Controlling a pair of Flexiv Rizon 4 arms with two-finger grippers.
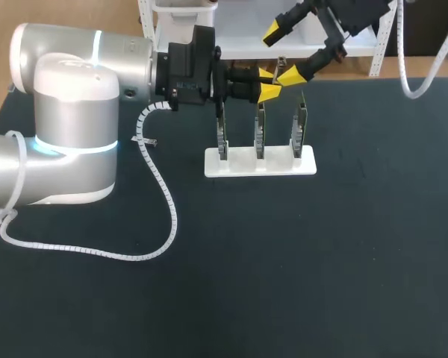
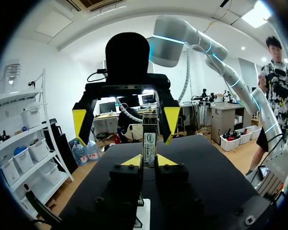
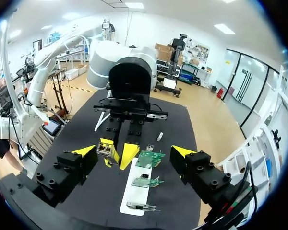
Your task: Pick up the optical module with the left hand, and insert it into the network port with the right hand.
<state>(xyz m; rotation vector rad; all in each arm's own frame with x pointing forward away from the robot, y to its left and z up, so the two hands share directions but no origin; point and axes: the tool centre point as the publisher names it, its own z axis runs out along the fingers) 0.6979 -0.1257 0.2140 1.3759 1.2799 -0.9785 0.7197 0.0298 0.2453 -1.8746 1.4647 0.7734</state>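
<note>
My left gripper (image 1: pixel 269 83) hovers above the middle network card (image 1: pixel 260 127), shut on the optical module (image 2: pixel 149 143), a slim metal piece that stands out past its yellow tips. From the back right, my right gripper (image 1: pixel 281 54) faces it, open, its fingers (image 2: pixel 79 122) spread wide to either side of the module. In the right wrist view the module (image 3: pixel 105 149) sits between the left gripper's tips, ahead of my open right gripper (image 3: pixel 134 152). Three green cards (image 3: pixel 149 159) stand in a white holder (image 3: pixel 134 191) below.
The white holder (image 1: pixel 284 164) stands on the black table, behind its middle. A white spiral cable (image 1: pixel 160 194) trails from the left arm across the table's left part. A small silver piece (image 3: pixel 160 136) lies on the table beside the holder.
</note>
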